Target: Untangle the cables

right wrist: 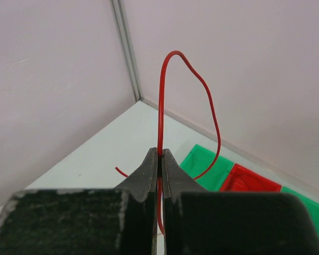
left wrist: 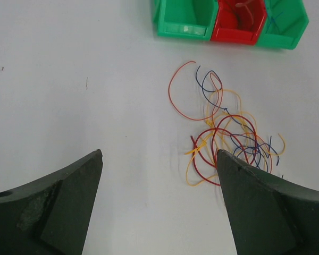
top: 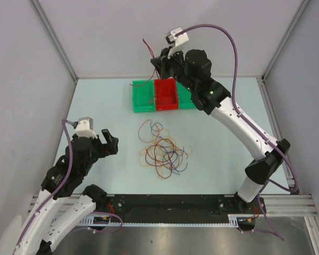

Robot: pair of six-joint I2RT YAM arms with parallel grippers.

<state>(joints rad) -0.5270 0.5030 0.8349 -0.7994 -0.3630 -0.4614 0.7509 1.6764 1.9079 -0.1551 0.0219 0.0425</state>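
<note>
A tangle of thin red, orange, yellow and blue cables point(top: 163, 150) lies mid-table; it also shows in the left wrist view point(left wrist: 228, 133). My right gripper point(top: 158, 62) is raised above the bins at the back and shut on one red cable point(right wrist: 161, 106), which arcs up from the closed jaws and hangs down over the bins point(top: 147, 50). My left gripper point(top: 109, 142) is open and empty, left of the tangle; its fingers are in the air, well above the table.
A red bin point(top: 166, 93) stands between two green bins point(top: 143, 96) at the back of the table; the red bin holds something red. White walls with metal corner posts point(top: 53, 37) enclose the table.
</note>
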